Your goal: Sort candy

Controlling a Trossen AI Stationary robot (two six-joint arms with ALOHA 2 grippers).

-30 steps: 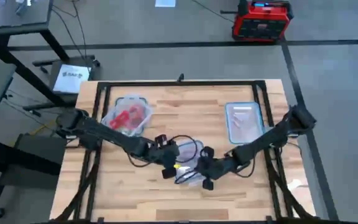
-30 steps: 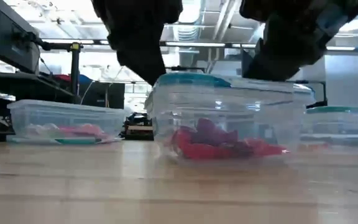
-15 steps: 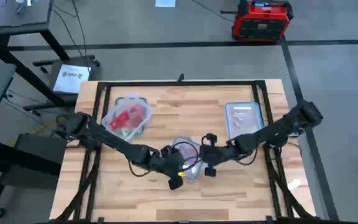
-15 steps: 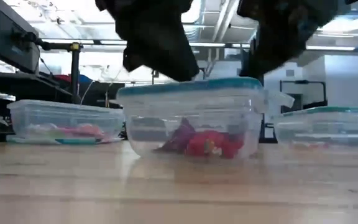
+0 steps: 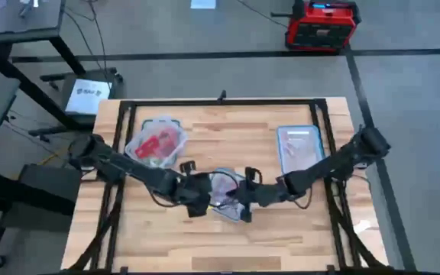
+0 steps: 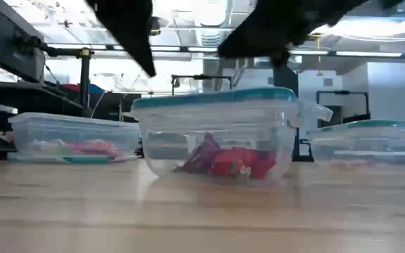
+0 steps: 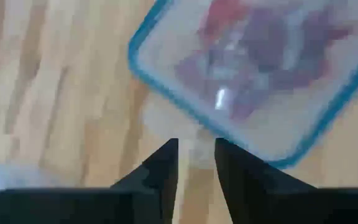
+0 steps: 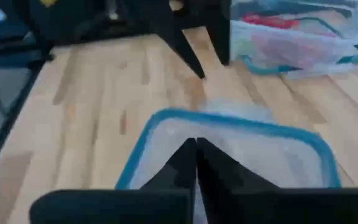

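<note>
High view: both grippers meet over the lidded tub (image 5: 228, 192) at lower centre, the left gripper (image 5: 198, 200) slightly parted and holding nothing, the right gripper (image 5: 244, 205) pressed together and empty. Low view: the candy (image 6: 230, 161) lies sealed inside at frame centre, so a clumsy nudge could shove the tub. In the left wrist view a poor bite on the teal-rimmed lid (image 7: 166, 87) may slip.

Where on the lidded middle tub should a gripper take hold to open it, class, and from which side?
Grip the clear tab jutting from the middle of the short side on the middle tub, coming in level from that side. The lid lies flat and flush along its blue rim, so the tab looks like the only part that sticks out enough for jaws to pinch; candy inside stays clear.
</note>
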